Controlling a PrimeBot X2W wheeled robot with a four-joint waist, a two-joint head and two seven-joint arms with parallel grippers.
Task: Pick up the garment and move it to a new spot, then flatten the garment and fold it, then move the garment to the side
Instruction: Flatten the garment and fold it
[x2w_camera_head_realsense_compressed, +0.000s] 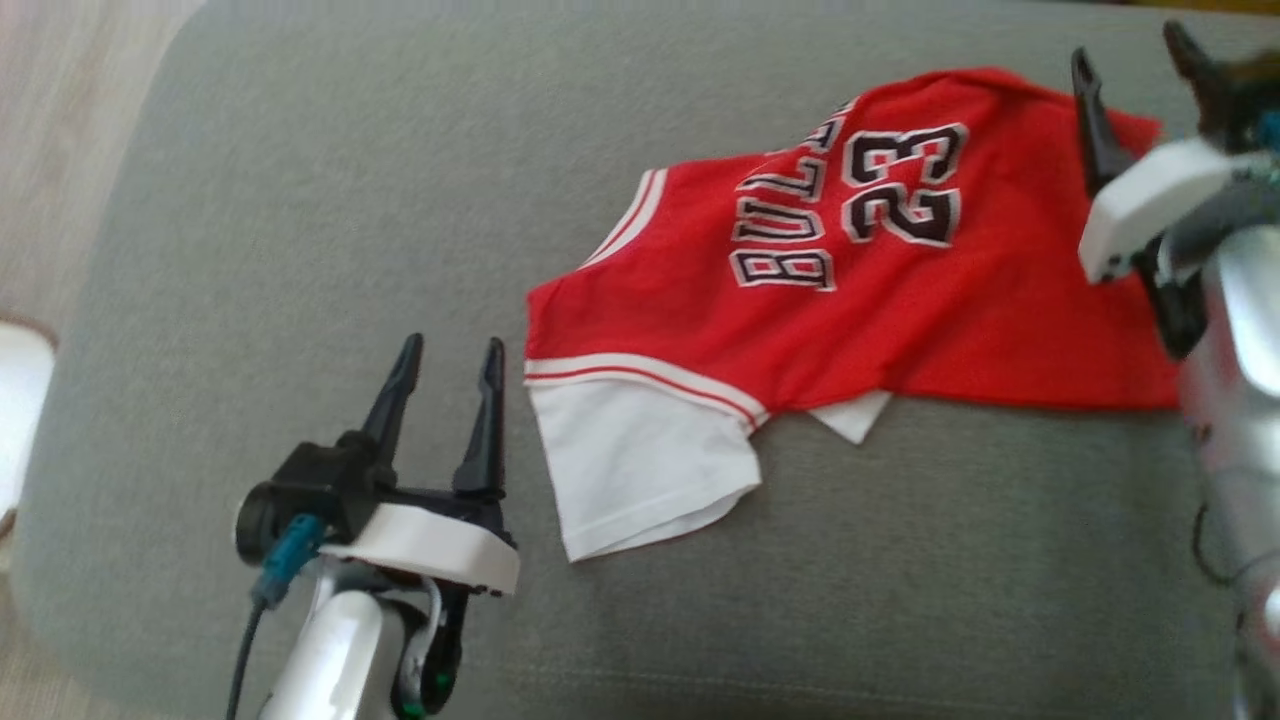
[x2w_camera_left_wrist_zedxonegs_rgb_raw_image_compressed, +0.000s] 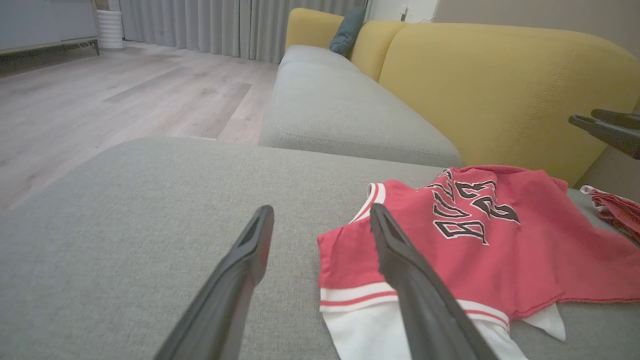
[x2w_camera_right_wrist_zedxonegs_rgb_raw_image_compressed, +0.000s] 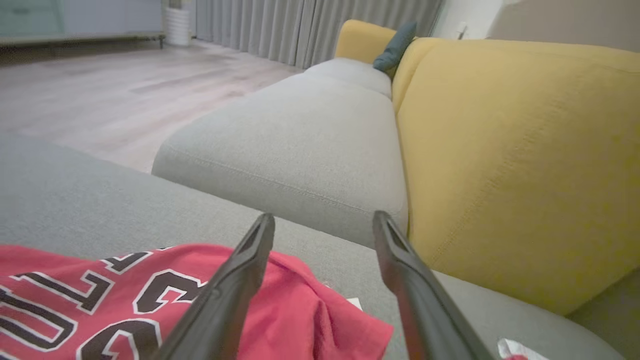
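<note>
1. At the far left of the head view, pale wood floor (x2w_camera_head_realsense_compressed: 60, 80) borders the rounded left edge of the grey seat cushion (x2w_camera_head_realsense_compressed: 300, 200). A wide stretch of bare fabric runs from that edge towards the garment.
2. The left gripper (x2w_camera_head_realsense_compressed: 452, 345) hovers well above this bare stretch. Its jaws are spread with nothing between them, and its right finger is just beside the white sleeve.
3. The red jersey (x2w_camera_head_realsense_compressed: 850, 300), with white trim and "BULLS 23" lettering, lies on the cushion's right half. It is spread out but rumpled, with the white sleeve pointing to the near left. Bare cushion lies along its near side.
4. The right gripper (x2w_camera_head_realsense_compressed: 1126, 42) is at the jersey's right end, jaws wide apart and holding nothing. Its left finger crosses the red edge, but hangs clear above it.
5. The left wrist view adds the room beyond. A second grey seat (x2w_camera_left_wrist_zedxonegs_rgb_raw_image_compressed: 340, 110) is separated from the first cushion by a seam, and a yellow backrest (x2w_camera_left_wrist_zedxonegs_rgb_raw_image_compressed: 500, 90) rises close behind the jersey. Further back are a teal pillow (x2w_camera_left_wrist_zedxonegs_rgb_raw_image_compressed: 348, 30), grey curtains (x2w_camera_left_wrist_zedxonegs_rgb_raw_image_compressed: 200, 25) and open floor to the left.
6. The right wrist view shows the jersey's edge bunched into a fold under the left finger. The backrest stands near on the right, leaving only a narrow strip of cushion between them.
</note>
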